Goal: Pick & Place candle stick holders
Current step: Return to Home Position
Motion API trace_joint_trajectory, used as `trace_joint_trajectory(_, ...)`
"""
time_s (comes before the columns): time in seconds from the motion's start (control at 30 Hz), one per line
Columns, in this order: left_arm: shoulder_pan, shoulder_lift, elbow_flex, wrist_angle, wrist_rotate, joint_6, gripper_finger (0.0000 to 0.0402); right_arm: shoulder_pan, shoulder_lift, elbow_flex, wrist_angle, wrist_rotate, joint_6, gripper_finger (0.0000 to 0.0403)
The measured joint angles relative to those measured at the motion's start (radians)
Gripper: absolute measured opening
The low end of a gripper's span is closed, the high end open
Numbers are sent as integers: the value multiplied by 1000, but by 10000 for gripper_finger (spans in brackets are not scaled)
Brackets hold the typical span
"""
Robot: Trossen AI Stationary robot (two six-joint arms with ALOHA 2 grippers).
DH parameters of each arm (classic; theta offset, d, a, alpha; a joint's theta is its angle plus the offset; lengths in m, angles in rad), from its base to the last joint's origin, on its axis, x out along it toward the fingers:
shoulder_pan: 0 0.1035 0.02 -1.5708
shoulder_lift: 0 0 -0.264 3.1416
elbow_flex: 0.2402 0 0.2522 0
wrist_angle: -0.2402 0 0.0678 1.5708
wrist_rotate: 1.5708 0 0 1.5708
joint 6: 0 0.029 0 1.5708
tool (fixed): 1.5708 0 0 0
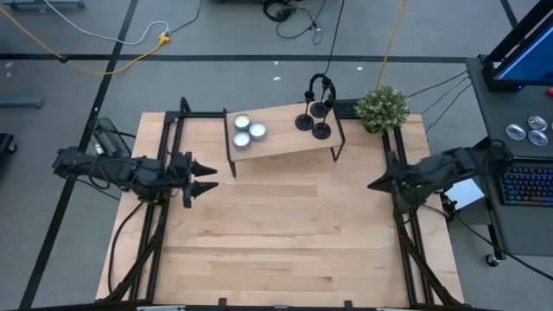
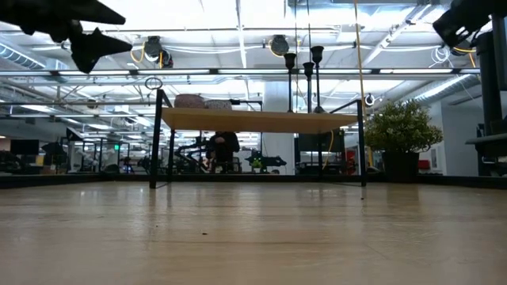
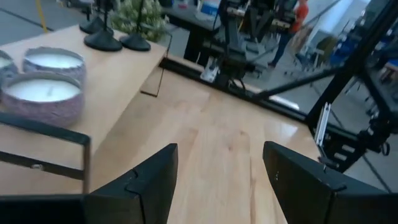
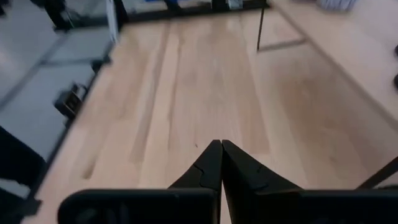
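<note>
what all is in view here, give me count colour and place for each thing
candle stick holders: three, black, clustered on the shelf's right end
candles: three, white wax in round tins, on the shelf's left end
shelf: one, light wood top on black legs, at the table's far edge
plant: one, green, at the table's far right corner
table: one, light wood
keyboard: one, dark, beyond the table's right edge
left claw: one, black, open and empty, over the table's left side
right claw: one, black, shut and empty, over the table's right side
</note>
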State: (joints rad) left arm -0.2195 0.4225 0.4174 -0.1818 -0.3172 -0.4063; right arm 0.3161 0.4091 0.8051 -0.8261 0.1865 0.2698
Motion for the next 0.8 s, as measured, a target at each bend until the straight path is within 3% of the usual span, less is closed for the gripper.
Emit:
trace_joint_trajectory(0.2,12,-147,-54,1,0,53,244,0,-149,-1,8,2,5,0)
trace_joint_trajectory(0.4,12,-257,-110,-2,0,63,244,0,-261,-110,242,-22,-36,0)
trace_joint_trajectory(0.6,12,-273,-221,138,1,38,244,0,-314,-300,478,-104,-30,0)
trace_joint_trajectory(0.8,12,-274,-312,267,0,41,244,0,-329,-396,511,-104,-5,0)
